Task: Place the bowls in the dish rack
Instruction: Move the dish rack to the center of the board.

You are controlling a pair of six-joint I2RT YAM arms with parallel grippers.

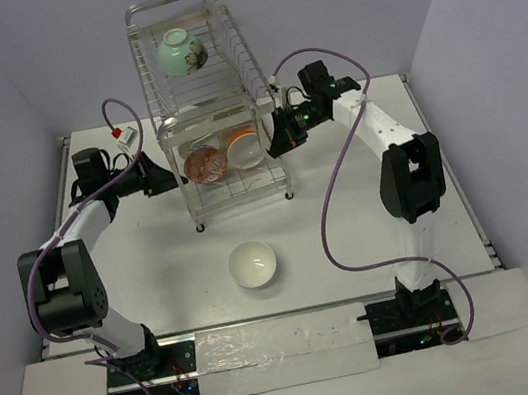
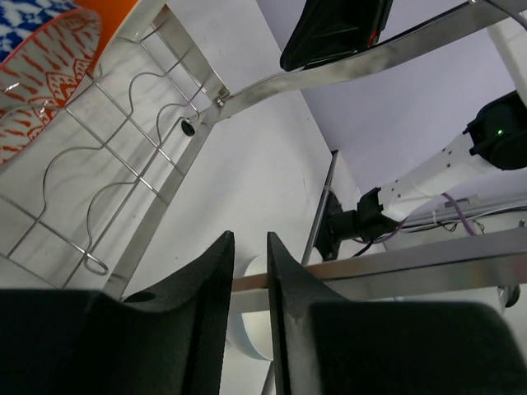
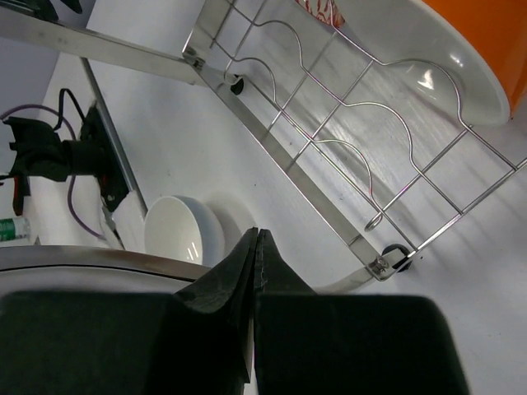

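The left gripper (image 2: 249,247) reached in at the left side of the dish rack (image 1: 249,78), low on its frame. Its two black fingers (image 2: 206,296) stood a narrow gap apart, and a flat silver rail of the rack crossed that gap. Whether the fingers actually pinched the rail could not be told. The right gripper (image 3: 257,239) was at the rack's right side, its fingers pressed fully together with nothing seen between them. Just beyond both grippers, the lower tier of the wire rack held an orange-red patterned bowl (image 1: 204,165) on the left. Beside it on the right was a white bowl with orange on it (image 1: 245,147), and both leaned on edge among the wavy wires. On the upper tier a pale mint green bowl (image 1: 181,51) with a flower mark lay tipped on its side. The tall silver rack stood at the far middle of the white bench (image 1: 154,267). Nearer, well apart from the rack, one plain white bowl (image 1: 253,263) sat upright on the bench, between the two arms.
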